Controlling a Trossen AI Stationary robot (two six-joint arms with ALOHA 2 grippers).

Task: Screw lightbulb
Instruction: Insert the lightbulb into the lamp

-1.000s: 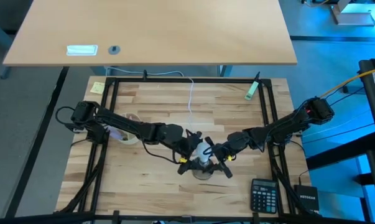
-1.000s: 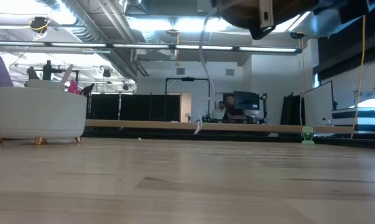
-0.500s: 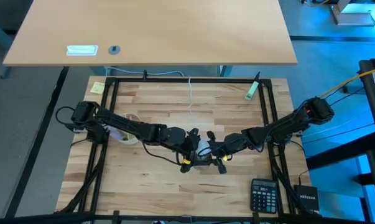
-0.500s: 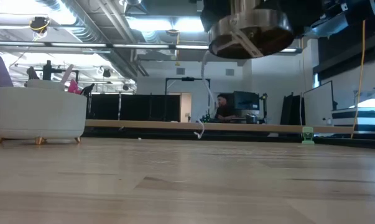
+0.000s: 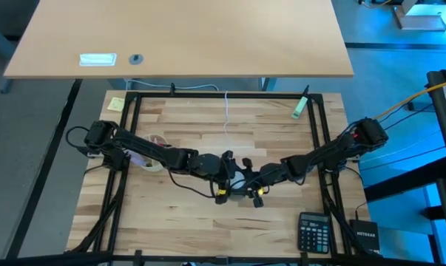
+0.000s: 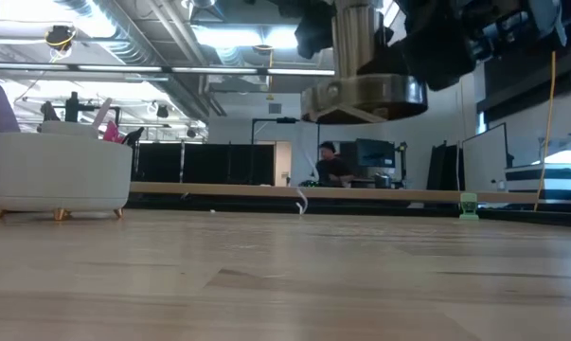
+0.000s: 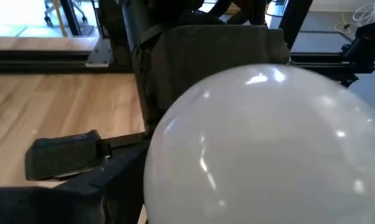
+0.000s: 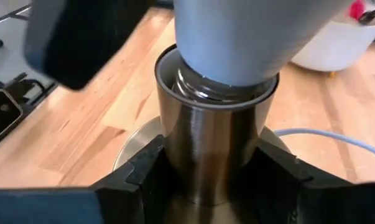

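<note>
My left tool [image 5: 224, 179] is clenched around the lightbulb [image 7: 268, 149], whose white frosted globe fills the left wrist view, dark fingers [image 7: 69, 155] pressing its side. My right tool [image 5: 256, 193] is clamped on the metal socket [image 8: 209, 146], its fingers [image 8: 143, 171] hugging the silvery cylinder on both sides, and the lightbulb's grey threaded base sits down inside the socket's mouth. From above, the two tools meet near the middle of the table [image 5: 186, 222], a little toward its near edge. In the low view the socket's round base disc [image 6: 364, 95] hangs clear above the wood, lifted off the surface. The table is pale butcher-block planks ringed by a black frame [image 5: 134, 100]. A thin white cord [image 5: 227, 111] runs from the far edge toward the tools. A white tub stands under my left arm, a green marker [image 5: 299, 108] rests near the far right corner, a yellow note [image 5: 116, 104] at the far left, and a black calculator [image 5: 313, 230] near the right front corner. Beyond the table stands a larger light-wood desk [image 5: 178, 37]. The low view shows the white tub [image 6: 60, 175] on the table and an open workshop behind, with ceiling lights and a person [image 6: 329, 163] at monitors.
</note>
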